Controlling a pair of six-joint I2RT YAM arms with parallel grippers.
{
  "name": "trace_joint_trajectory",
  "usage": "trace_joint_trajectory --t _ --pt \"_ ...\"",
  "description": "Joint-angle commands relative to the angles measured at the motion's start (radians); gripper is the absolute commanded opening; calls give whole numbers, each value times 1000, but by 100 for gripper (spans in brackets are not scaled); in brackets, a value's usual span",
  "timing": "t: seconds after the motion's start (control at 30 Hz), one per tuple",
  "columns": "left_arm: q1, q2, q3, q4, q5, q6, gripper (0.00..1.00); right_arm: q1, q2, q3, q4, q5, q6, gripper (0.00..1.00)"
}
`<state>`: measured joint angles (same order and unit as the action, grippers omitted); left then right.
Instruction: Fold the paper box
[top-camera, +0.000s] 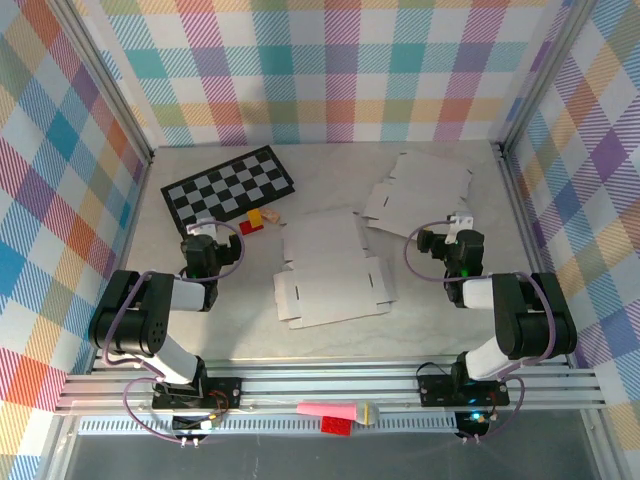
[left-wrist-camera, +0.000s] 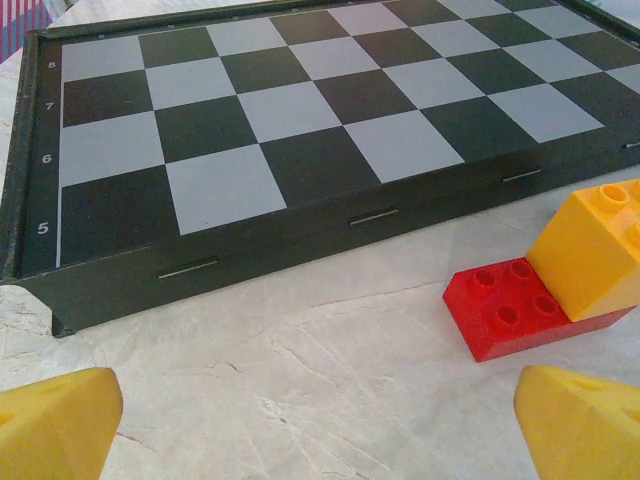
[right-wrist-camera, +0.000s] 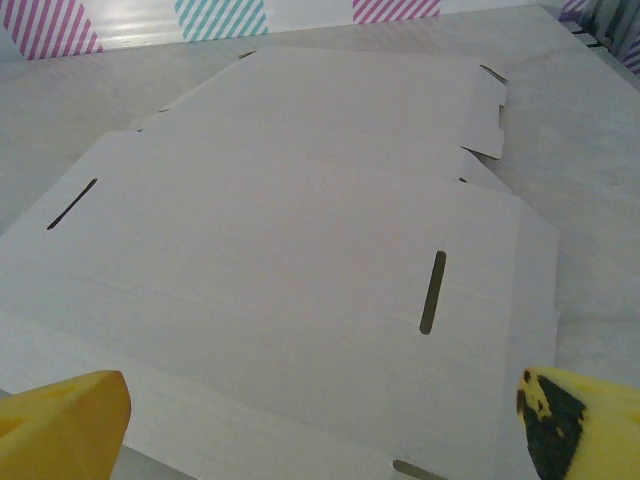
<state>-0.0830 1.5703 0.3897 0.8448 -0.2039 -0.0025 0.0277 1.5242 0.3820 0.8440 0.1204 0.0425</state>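
Both hands wide open and empty; paper box blanks flat on the worktop.

I count two flat white paper box blanks on the pale marbled worktop. One lies at the centre and one lies at the far right. There is one black-and-white chessboard at the far left. One yellow plastic brick sits on the end of one red plastic brick, just beside the board. My left hand faces the board and bricks with its fingers spread fully, touching nothing. My right hand is spread equally wide over the near edge of the far-right blank, gripping nothing. I cannot tell whether its tips touch the paper.
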Motion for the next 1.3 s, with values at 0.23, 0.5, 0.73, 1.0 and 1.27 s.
trace_joint_trajectory --t 0.23,0.5,0.73,1.0,1.27 --pt "-3 5 12 34 -15 10 100 7 9 17 9 4 -9 99" --pt "-3 5 12 34 -15 9 100 7 9 17 9 5 -9 99" --pt "-4 -9 -3 52 -21 6 100 8 -14 11 5 8 -13 99" --pt "-114 -388 30 -228 -243 -30 100 68 -424 37 -257 206 -24 99" --pt "-250 -493 638 -1443 -282 -661 100 149 -595 644 -1264 271 456 99"
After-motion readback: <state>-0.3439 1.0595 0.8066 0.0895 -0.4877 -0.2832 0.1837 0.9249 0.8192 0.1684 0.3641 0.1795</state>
